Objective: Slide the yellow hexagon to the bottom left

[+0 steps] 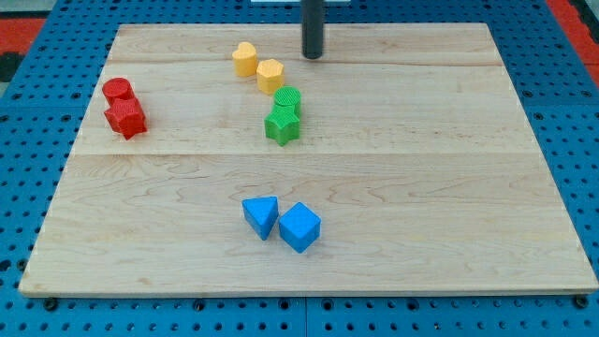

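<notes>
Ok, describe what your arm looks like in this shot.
Only my rod shows: a straight, dark grey to black cylinder entering from the view's top, plain, with no markings or cables visible. My tip is its blunt flat end, right of the yellow hexagon. The arm above is out of frame.

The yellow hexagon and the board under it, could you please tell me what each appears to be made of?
The yellow hexagon looks like painted wood or moulded plastic: even, opaque colour with a matte surface and no grain showing, so I cannot say which. The board looks like pale unfinished or lightly sealed wood: long grain lines and plank seams run across it, with little shine.
</notes>
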`<action>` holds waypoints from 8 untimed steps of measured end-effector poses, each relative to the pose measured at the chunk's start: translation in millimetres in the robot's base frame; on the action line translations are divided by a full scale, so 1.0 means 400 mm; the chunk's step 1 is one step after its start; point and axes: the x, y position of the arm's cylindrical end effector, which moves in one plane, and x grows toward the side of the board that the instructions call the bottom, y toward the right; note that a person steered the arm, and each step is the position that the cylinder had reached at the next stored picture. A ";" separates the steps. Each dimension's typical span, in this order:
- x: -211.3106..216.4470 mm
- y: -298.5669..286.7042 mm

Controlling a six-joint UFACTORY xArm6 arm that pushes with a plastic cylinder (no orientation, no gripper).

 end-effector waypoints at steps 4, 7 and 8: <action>0.060 -0.202; 0.257 -0.438; 0.273 -0.441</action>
